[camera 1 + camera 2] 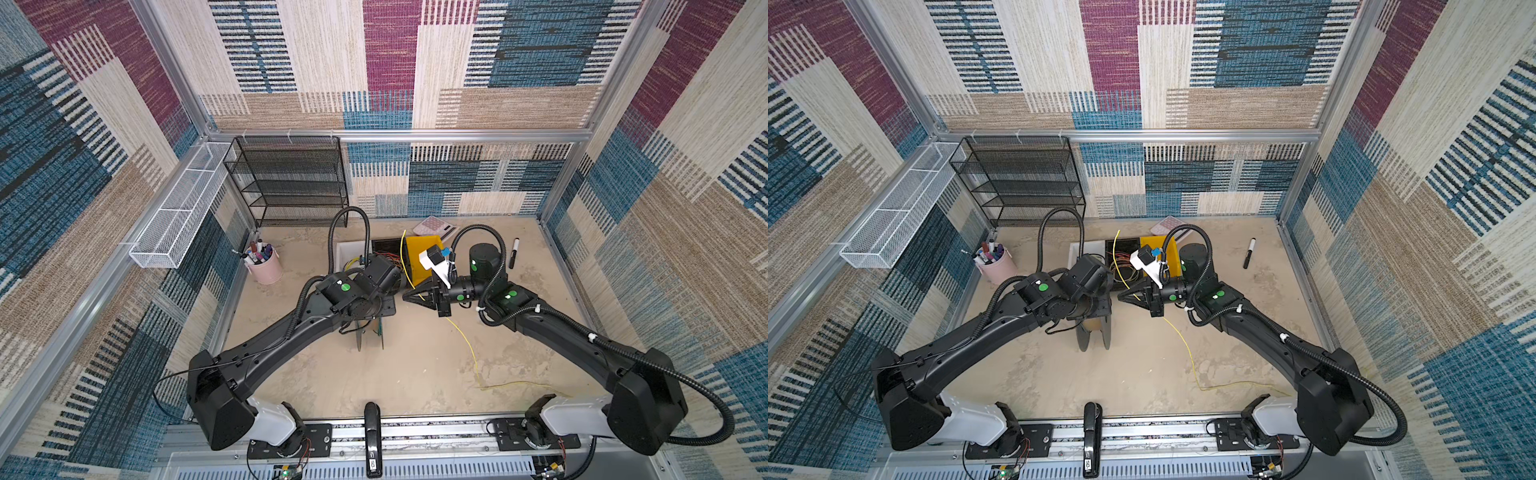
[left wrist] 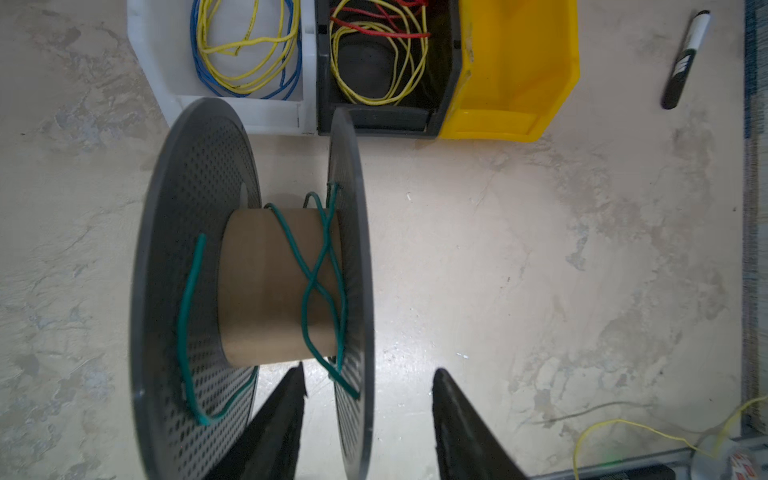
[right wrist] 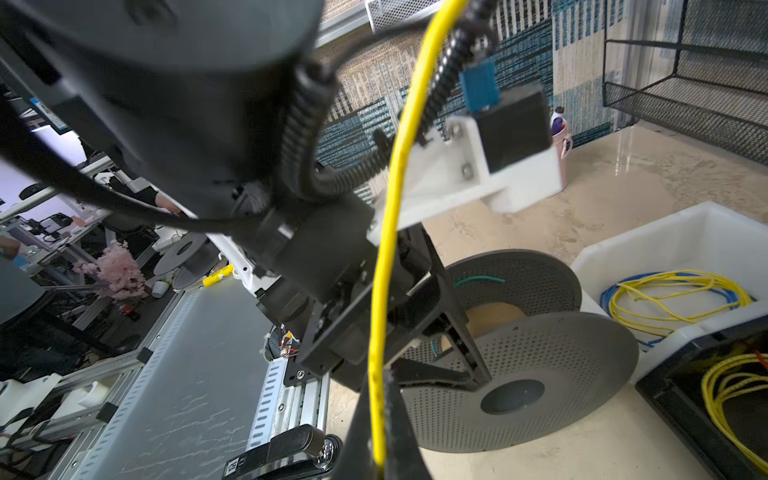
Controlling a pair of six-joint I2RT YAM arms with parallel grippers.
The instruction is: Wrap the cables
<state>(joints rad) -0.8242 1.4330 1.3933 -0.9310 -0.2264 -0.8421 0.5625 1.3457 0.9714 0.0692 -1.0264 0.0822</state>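
Yellow wire (image 3: 380, 257), thin and plain, is clamped in the right jaws, which are pressed fully together on it above the middle of the table (image 1: 415, 374). In the right wrist view it runs straight down between the two closed black fingers (image 3: 407, 449). From that grip one stretch rises in a loose arc over the bins at the back. The other slopes down to the table, runs toward the front edge, then bends sharply and trails off to the right (slack, not taut, in both top views).

The left jaws stand apart, partly open. One flange of the spool (image 2: 187, 257) passes between the two black fingers (image 2: 274, 419); whether either finger touches it I cannot tell. The spool stands on the rims of its two black perforated flanges, and its cardboard core (image 2: 257, 291) carries a few crossed turns of green wire (image 2: 320, 266).

Just behind the spool sit a white bin (image 2: 153, 62) with a yellow-and-blue coil, a black bin (image 2: 324, 62) with red and yellow wires, and a yellow bin (image 2: 519, 62). A marker (image 2: 685, 58) lies well apart from them.
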